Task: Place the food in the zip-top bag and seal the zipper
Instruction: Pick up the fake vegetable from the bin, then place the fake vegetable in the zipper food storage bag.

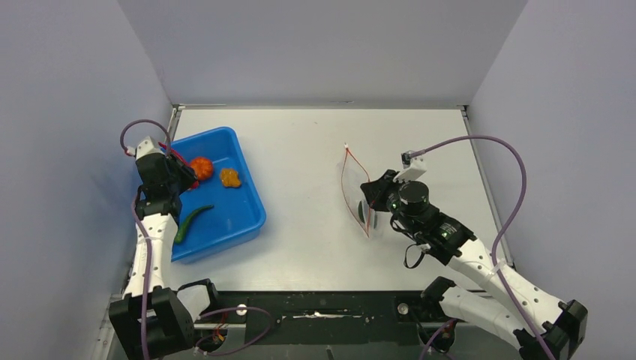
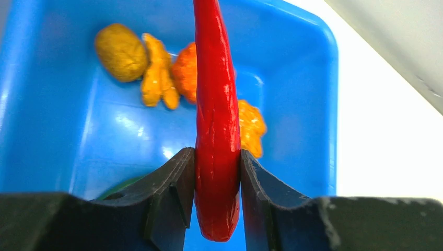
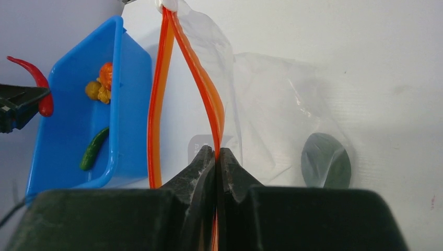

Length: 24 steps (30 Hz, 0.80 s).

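Red chili is clamped between the two fingers of the left tool, which hangs above the blue tray, over its left half. The chili's long axis runs across the fingers, with the slim tip pointing up and back over the tool and the thick end projecting below the pads.

In the tray lie an orange round fruit, a yellow-brown lump and a slim green piece. The left wrist view shows a further brown lump beside them.

The zip-top bag is held up above the worktop, well apart from the tray on its right side. The right tool is closed on one lip of the zipper, so the two red-orange strips bow apart. The mouth faces the tray, and the bag body extends away from it. A dark green oval piece shows through the clear film, deep in the bag.

Assessment: the chili is in transfer and three or more items await. The mouth lies to the right of the tray, so the left tool must cross the bare worktop between them. The left arm carries and the right arm holds the opening. The chili should enter thick end first, along the axis running into the bag and not across the strips. The slot is narrow, and a crosswise approach risks catching a lip.
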Tool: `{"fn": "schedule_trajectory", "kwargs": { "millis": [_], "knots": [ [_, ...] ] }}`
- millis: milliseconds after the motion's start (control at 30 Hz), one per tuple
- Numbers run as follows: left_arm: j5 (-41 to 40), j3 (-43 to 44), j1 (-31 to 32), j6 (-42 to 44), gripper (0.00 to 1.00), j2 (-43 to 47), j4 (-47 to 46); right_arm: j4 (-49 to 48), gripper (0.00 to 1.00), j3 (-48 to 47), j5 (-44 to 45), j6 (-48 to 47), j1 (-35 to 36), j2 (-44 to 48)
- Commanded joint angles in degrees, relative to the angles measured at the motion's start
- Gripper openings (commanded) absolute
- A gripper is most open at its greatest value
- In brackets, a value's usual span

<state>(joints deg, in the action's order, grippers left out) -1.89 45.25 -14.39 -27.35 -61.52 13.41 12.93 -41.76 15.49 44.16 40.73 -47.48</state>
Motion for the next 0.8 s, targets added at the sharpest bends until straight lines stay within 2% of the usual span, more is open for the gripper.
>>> {"fn": "schedule_trajectory", "kwargs": {
  "millis": [0,233,400,767],
  "knots": [
    [11.8,1.1,0.9,-0.4,0.15,3.2,-3.6,-4.2,0.00,-3.5,2.1,0.9,0.6,-4.1],
    [17.6,0.5,4.5,-2.7,0.15,4.4,-6.7,-5.6,0.00,-7.2,0.0,2.0,1.4,-10.1],
    [27.2,0.9,8.4,-5.5,0.15,3.1,-9.9,-8.0,0.00,-8.5,-1.0,4.0,1.6,-13.2],
    [27.7,1.3,24.9,-13.7,0.16,5.1,-15.4,-10.4,0.00,-14.5,-0.8,4.4,2.7,-21.8]
  ]
}}
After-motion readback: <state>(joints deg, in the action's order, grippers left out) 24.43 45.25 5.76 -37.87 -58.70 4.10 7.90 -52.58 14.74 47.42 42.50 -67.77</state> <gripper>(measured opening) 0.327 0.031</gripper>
